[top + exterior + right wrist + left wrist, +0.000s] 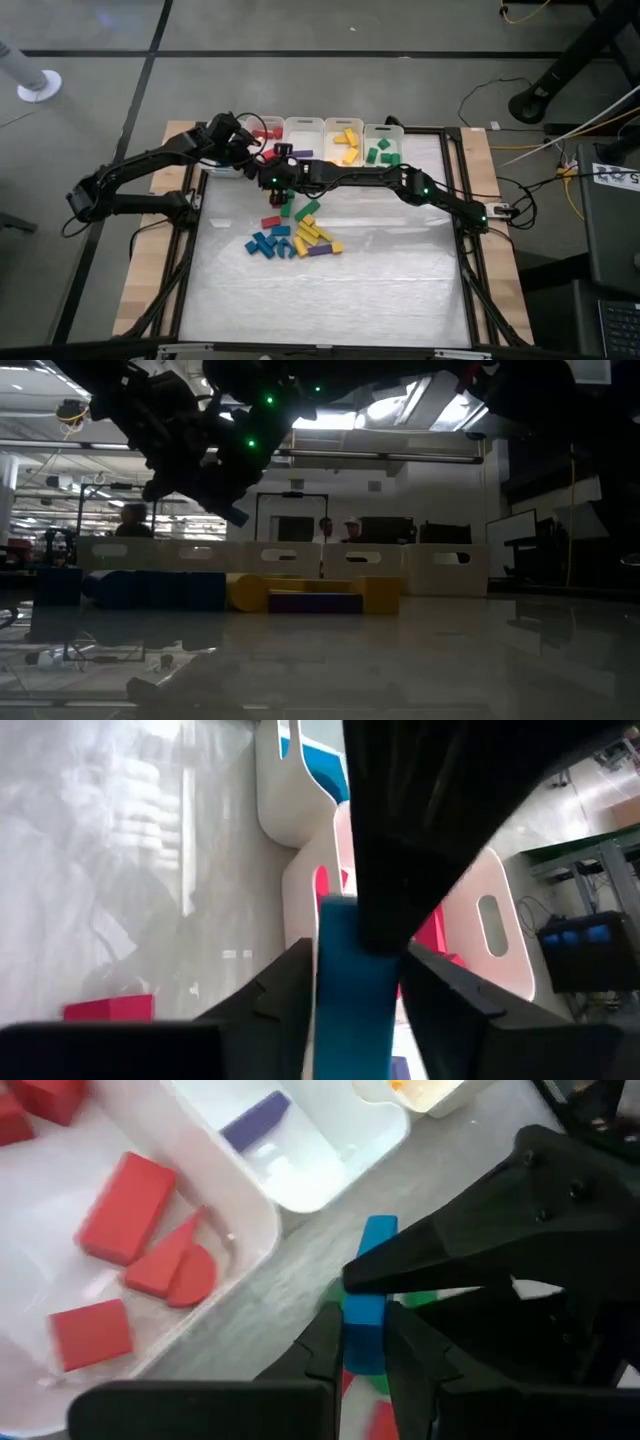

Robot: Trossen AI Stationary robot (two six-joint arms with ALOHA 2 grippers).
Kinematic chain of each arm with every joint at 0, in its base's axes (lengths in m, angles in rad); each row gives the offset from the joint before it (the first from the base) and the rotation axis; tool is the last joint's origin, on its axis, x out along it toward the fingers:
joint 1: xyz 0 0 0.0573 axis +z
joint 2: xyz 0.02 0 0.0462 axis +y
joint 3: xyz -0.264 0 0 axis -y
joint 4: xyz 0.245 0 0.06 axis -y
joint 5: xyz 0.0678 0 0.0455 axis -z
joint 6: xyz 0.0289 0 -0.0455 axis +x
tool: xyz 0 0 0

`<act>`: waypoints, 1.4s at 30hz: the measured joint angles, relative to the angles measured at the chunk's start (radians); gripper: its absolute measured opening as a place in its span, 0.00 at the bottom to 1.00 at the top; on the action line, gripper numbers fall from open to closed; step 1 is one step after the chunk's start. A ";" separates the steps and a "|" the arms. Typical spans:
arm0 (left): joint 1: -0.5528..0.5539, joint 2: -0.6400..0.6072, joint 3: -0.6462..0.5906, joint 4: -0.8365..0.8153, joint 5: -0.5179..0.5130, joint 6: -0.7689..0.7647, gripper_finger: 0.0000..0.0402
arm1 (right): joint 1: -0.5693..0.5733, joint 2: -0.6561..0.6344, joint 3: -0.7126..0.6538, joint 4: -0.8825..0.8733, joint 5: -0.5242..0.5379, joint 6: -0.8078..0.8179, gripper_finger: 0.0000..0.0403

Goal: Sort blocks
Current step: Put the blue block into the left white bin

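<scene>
Now | blue block (366, 1295) long axis along left end effector (362, 1345) fingers

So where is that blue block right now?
Left wrist view: the blue block is pinched in the left gripper, with the right gripper meeting it, beside the red bin.
</scene>
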 joint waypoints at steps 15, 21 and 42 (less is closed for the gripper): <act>0.023 0.001 0.000 0.000 -0.137 0.045 0.08 | 0.002 -0.011 0.002 -0.076 0.264 -0.004 0.59; 0.062 -0.003 0.042 -0.003 -0.207 0.083 0.08 | 0.001 -0.092 0.003 -0.256 0.273 -0.013 0.53; 0.150 -0.079 0.150 -0.328 -0.747 0.130 0.10 | -0.179 -0.517 -0.125 -1.003 -0.056 0.365 0.50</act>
